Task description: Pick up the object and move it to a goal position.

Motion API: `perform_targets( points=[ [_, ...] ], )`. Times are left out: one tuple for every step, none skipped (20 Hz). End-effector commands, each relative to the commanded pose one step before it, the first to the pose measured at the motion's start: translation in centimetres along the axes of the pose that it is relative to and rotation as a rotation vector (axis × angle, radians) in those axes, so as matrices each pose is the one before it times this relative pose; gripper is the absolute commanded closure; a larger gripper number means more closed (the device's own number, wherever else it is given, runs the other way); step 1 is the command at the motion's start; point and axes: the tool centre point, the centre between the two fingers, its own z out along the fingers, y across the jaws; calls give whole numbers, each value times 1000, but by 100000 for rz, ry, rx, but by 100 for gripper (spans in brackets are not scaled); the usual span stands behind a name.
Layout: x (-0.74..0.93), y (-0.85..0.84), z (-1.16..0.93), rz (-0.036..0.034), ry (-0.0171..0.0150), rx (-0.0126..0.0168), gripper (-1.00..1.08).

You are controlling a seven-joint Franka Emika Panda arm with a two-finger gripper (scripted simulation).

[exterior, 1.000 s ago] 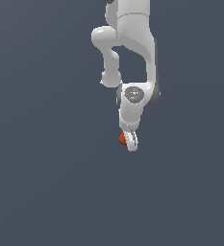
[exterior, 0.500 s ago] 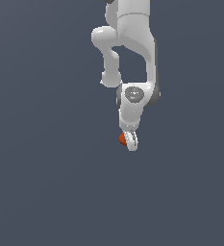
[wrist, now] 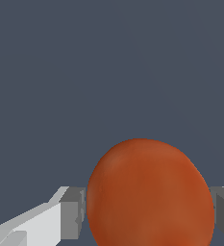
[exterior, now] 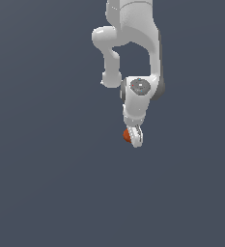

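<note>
A small matte red-orange ball [exterior: 127, 135] sits between the fingers of my white gripper [exterior: 133, 138] in the middle of the exterior view. The white arm reaches down from the top of that view. In the wrist view the ball [wrist: 149, 194] fills the space between the two grey finger pads [wrist: 73, 213], which touch its sides. The gripper is shut on the ball. Whether the ball rests on the surface or hangs above it cannot be told.
A plain dark grey-blue surface [exterior: 46, 183] fills both views. No other object, container or edge shows. No goal marker shows.
</note>
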Motion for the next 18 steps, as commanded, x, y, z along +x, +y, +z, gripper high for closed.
perform_targets(
  points=[
    [-902, 204, -1534, -30, -58, 258, 108],
    [-428, 139, -696, 0, 0, 0, 108],
    [-463, 149, -754, 0, 0, 0, 108],
    [-496, 159, -810, 0, 0, 0, 108],
    [-514, 164, -846, 26, 30, -28, 108],
    [-552, 174, -910, 0, 0, 0, 108],
    [-574, 178, -947, 15, 45, -12, 108],
    [-600, 185, -996, 0, 0, 0, 108],
    [-622, 188, -1029, 15, 67, -5, 108],
    [-615, 185, -1029, 0, 0, 0, 108],
    [-602, 176, -997, 11, 68, 2, 108],
    [-578, 168, -970, 0, 0, 0, 108],
    [-566, 160, -938, 5, 48, 3, 108],
    [-541, 151, -908, 0, 0, 0, 108],
    [-535, 143, -871, 2, 69, 5, 108],
    [-501, 133, -837, 0, 0, 0, 108],
    [-479, 124, -797, 0, 0, 0, 108],
    [-455, 114, -753, 0, 0, 0, 108]
  ],
)
